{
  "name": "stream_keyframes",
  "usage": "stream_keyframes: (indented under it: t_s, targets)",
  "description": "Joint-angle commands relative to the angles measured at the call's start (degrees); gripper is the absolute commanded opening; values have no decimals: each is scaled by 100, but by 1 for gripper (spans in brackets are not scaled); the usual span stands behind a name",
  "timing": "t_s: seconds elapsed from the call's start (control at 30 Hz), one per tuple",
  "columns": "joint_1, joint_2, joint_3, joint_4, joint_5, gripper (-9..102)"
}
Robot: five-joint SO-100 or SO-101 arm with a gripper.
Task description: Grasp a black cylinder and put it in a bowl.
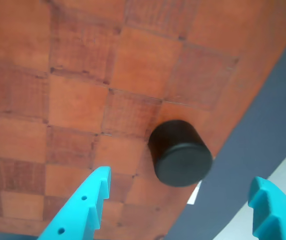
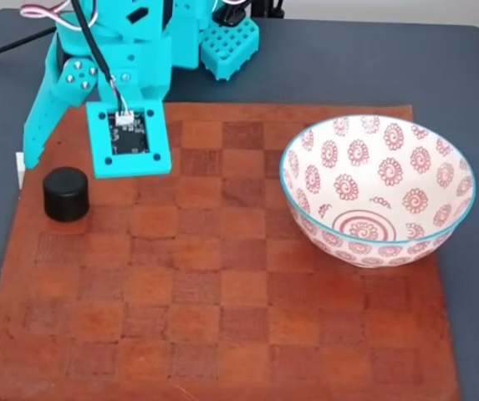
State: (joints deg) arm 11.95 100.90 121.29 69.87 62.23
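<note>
The black cylinder (image 1: 180, 152) stands upright on the brown chequered board, near the board's edge, just ahead of the gap between my two turquoise fingers. My gripper (image 1: 180, 202) is open with nothing held. In the fixed view the cylinder (image 2: 65, 193) sits at the board's left side, and the gripper (image 2: 65, 163) hangs just behind and above it, one finger (image 2: 34, 134) reaching down at the left and the other hidden under the camera mount. The white bowl (image 2: 348, 184) with red spiral motifs and a turquoise rim rests on the board's right side.
The chequered board (image 2: 222, 284) lies on a dark grey mat (image 2: 348, 67). A small white tag (image 2: 20, 167) lies off the board's left edge, close to the cylinder. The arm's turquoise base (image 2: 222, 38) stands at the back. Open board stretches between cylinder and bowl.
</note>
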Motion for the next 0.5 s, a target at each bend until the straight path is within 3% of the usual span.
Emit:
stream_keyframes:
  t_s: [0.0, 0.47]
  targets:
    - [132, -132, -220, -123, -53, 35]
    - [290, -800, -229, -536, -167, 35]
